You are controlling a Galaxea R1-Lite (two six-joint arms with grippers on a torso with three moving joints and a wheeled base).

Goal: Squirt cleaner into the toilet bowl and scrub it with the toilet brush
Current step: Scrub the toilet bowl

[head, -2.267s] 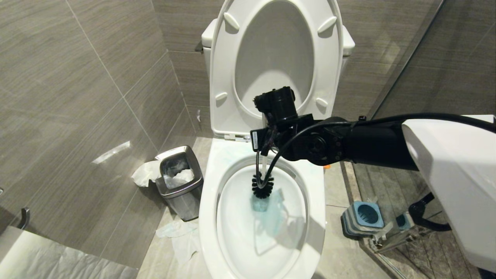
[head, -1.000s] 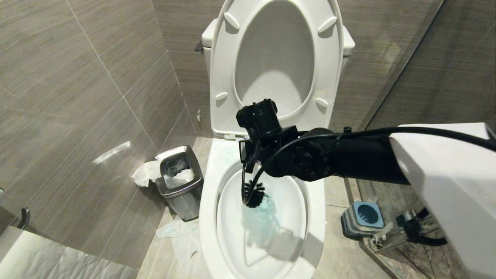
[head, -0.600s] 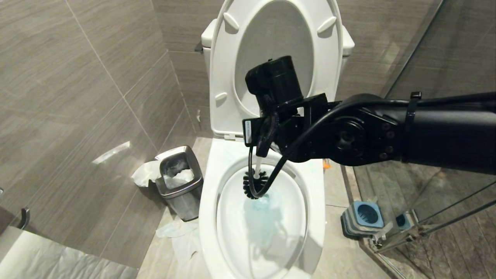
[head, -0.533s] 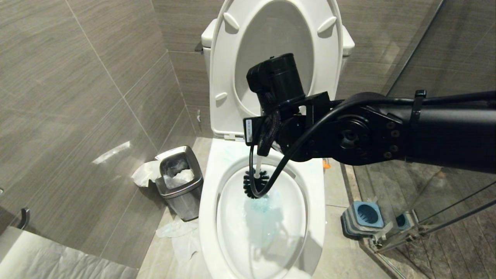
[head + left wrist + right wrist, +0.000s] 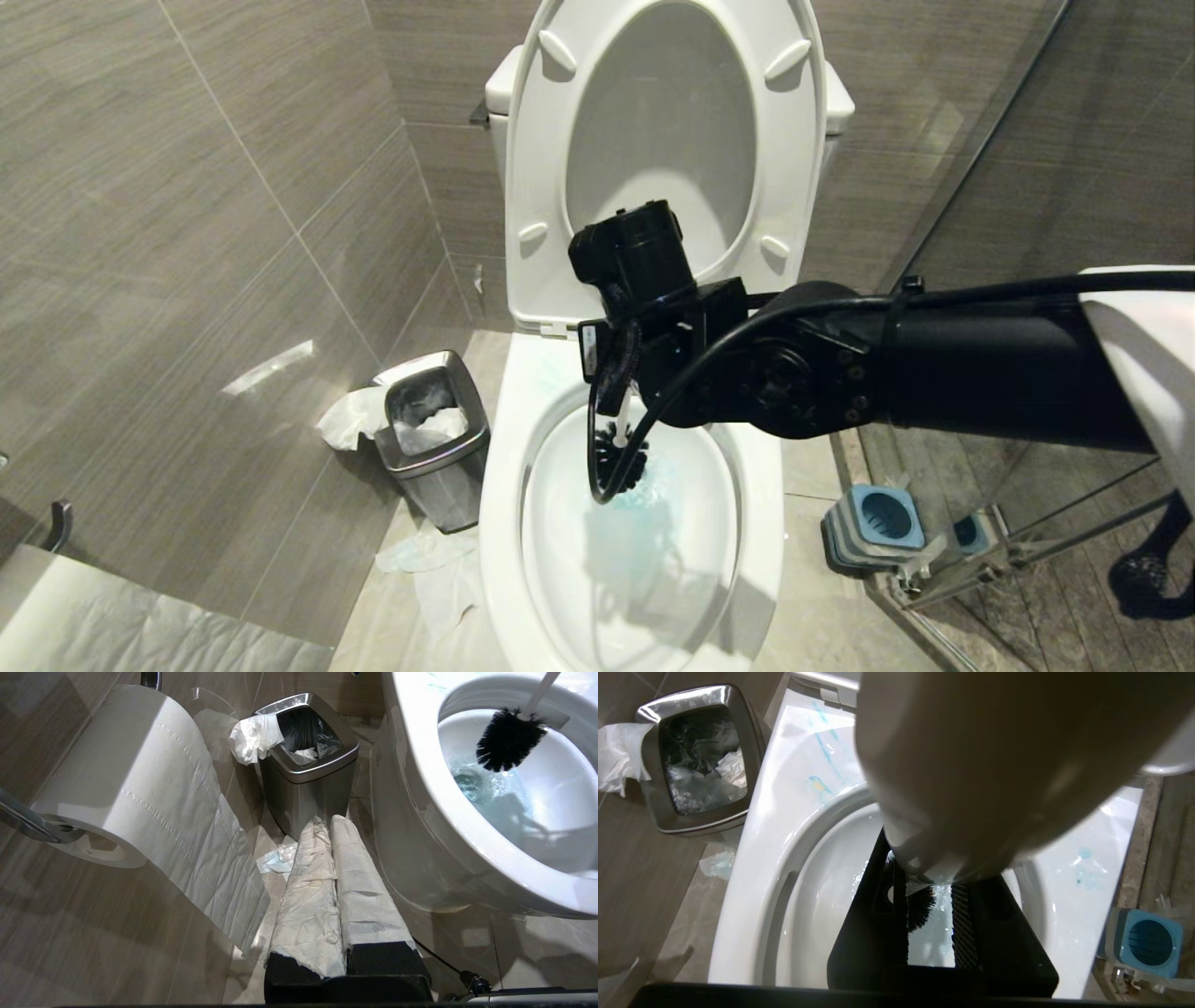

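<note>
The brush [image 5: 620,457] stands in the bowl [image 5: 504,485], its black bristle head low against the far left inner wall, just above the water, and its white handle rising up and slightly right. Pale turquoise cleaner [image 5: 644,523] tints the water and porcelain just near of the bristles, and thin blue streaks mark the flat rim at the far left. The right gripper [image 5: 624,387] hangs over the far edge of the bowl, its fingers narrowed around the handle and pointing down. Its black arm reaches in from the right, level across the bowl. The seat [image 5: 551,168] and lid stand raised behind it.

The left gripper [image 5: 334,896] is parked low on the left of the toilet, its paper-wrapped fingers pressed together and holding nothing. A steel bin [image 5: 431,439] sits on the floor left of the bowl, with crumpled tissue [image 5: 350,415] at its left edge and more on the floor near it. A paper roll [image 5: 140,793] hangs on the left wall. The grey-and-blue holder [image 5: 876,527] stands on the floor to the right of the bowl.
</note>
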